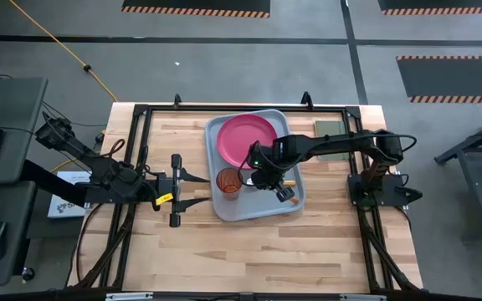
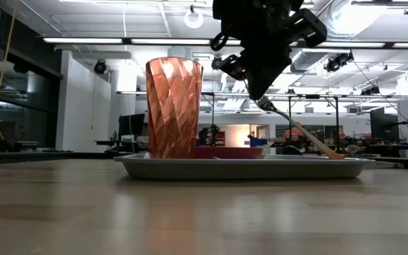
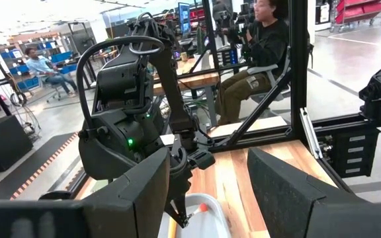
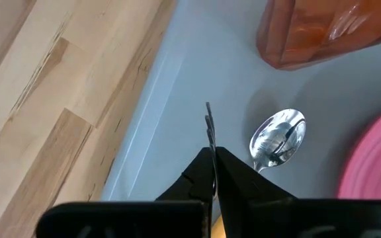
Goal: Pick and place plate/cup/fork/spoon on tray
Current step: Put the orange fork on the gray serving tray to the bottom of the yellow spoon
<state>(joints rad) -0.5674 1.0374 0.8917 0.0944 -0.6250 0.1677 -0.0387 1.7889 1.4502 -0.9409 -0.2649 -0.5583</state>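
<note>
The grey-blue tray lies mid-table. On it are the pink plate at the far end, the upright orange cup at the near left, and the spoon, its bowl flat on the tray floor beside the cup. My right gripper hangs over the tray just right of the cup and is shut on the fork. My left gripper is open and empty over the table, left of the tray. My right gripper pinches the fork between its two fingers just behind the tines, which stick out edge-on past the fingertips. The fingers come from above, slanting down. The orange handle slopes down toward the tray's right side; whether its end touches the tray I cannot tell.
A dark green pad lies on the table past the tray's far right corner. Bare wood lies near and left of the tray. People sit in the room beyond the table.
</note>
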